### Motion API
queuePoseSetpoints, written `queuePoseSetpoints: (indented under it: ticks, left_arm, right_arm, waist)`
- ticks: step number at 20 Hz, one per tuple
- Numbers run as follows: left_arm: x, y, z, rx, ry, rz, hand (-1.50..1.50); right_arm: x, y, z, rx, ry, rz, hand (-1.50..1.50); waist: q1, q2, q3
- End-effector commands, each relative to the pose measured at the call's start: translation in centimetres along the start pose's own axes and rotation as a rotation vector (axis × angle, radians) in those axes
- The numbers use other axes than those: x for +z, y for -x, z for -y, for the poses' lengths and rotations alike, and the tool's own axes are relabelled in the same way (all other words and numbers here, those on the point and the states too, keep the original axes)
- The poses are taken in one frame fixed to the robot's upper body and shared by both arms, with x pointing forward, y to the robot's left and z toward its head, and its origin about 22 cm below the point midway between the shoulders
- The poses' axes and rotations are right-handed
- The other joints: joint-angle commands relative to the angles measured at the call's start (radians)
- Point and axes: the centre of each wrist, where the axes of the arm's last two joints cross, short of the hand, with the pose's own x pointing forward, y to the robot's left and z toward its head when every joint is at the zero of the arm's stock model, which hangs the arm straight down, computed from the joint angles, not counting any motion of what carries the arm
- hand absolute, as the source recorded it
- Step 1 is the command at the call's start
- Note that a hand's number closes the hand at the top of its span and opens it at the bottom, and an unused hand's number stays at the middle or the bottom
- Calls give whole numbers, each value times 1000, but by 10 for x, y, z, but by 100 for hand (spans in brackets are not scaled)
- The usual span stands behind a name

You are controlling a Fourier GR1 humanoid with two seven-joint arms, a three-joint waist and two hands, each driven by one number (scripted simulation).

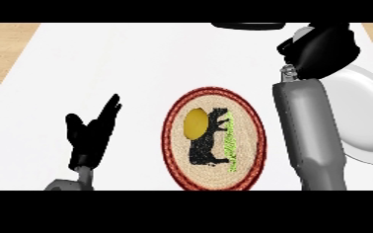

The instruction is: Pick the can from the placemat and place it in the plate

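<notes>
Grey forearms come up from the lower edge, and the left hand (91, 131) sits low at the left, fingers straight and spread upward, holding nothing. Under everything runs a white bench (109, 59), with a strip of pale wood showing at the far left corner. Dead centre lies the round woven placemat (215, 138), red-rimmed, with a black animal figure and a green streak on it, and a yellow sun is printed on the mat's left half. Over at the right edge a white plate (353, 113) lies partly out of frame, nothing visible in it. The right hand (320, 47) is up near the far right, above the plate's top edge, fingers curled in, and I can't make out anything inside that curl.
</notes>
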Motion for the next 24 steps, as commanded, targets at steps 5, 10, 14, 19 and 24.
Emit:
queuePoseSetpoints:
  ticks: [5, 10, 14, 19, 24]
  left_arm:
    - [7, 17, -7, -4, -1, -37, 0]
    - [1, 8, -16, 23, -26, -42, 0]
    - [12, 15, -12, 14, -17, -74, 0]
    - [9, 21, -1, 21, -12, -62, 0]
    - [12, 25, -9, 19, -28, -67, 0]
  right_arm:
    - [-15, 46, -32, -90, 205, -271, 150]
    - [-47, 98, -39, -62, 311, -306, 150]
    - [-57, 141, -54, -55, 333, -326, 150]
    - [-88, 169, -61, -55, 348, -340, 150]
    - [-106, 203, -71, -12, 237, -537, 150]
  waist:
    - [-13, -2, -4]
    - [-43, -10, -3]
    - [-37, -13, -3]
    - [-42, -15, -4]
    - [-44, -14, -3]
